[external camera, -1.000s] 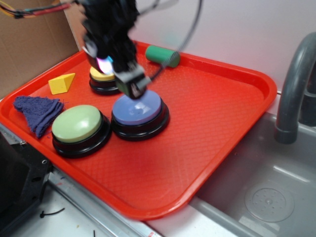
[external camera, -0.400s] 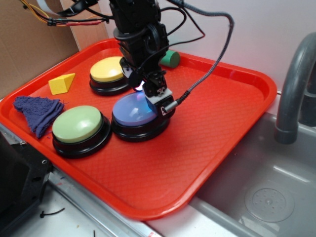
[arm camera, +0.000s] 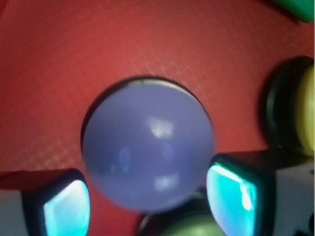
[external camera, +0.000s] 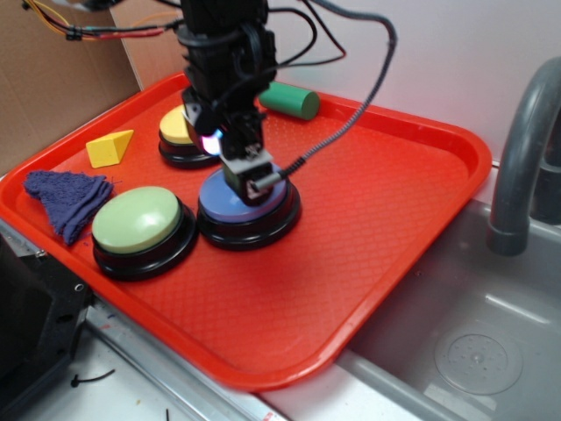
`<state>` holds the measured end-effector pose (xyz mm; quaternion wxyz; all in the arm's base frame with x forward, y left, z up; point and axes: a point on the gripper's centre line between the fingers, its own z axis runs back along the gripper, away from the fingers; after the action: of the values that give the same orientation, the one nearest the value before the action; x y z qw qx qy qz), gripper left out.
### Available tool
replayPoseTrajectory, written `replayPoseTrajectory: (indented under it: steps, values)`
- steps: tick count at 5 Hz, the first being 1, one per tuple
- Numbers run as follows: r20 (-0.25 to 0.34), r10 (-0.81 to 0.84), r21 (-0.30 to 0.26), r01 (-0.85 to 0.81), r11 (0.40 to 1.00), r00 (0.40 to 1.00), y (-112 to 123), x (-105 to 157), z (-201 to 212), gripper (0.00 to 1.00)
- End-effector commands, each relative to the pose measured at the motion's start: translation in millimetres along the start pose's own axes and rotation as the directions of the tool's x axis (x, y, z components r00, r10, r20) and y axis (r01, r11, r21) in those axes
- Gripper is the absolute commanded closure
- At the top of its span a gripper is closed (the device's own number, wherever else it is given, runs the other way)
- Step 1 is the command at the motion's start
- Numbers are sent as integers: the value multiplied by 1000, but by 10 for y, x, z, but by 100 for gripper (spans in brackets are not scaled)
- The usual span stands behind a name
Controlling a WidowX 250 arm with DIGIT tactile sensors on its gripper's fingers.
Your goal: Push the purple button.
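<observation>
Pincer (external camera: 247, 178) spread open, holding nothing, hovers just above the purple button (arm camera: 147, 147) near the tray's (external camera: 394, 219) middle, green button (external camera: 140, 221) at nine o'clock. Rigid, glossy dome: I'd press its centre, not grip it.

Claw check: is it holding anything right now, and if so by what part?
Nothing is held. The claw sits open just above the purple button, its fingertips to either side of the dome, not clamped on it.
</observation>
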<state>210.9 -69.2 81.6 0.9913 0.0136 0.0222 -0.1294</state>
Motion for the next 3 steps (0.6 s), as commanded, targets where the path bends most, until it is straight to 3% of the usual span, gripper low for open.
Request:
replayPoseTrajectory:
  steps: [1, 3]
  values:
    - [45, 32, 13, -32, 999, 998, 6, -13, 422, 0]
    - [51, 42, 12, -43, 999, 998, 37, -53, 529, 0]
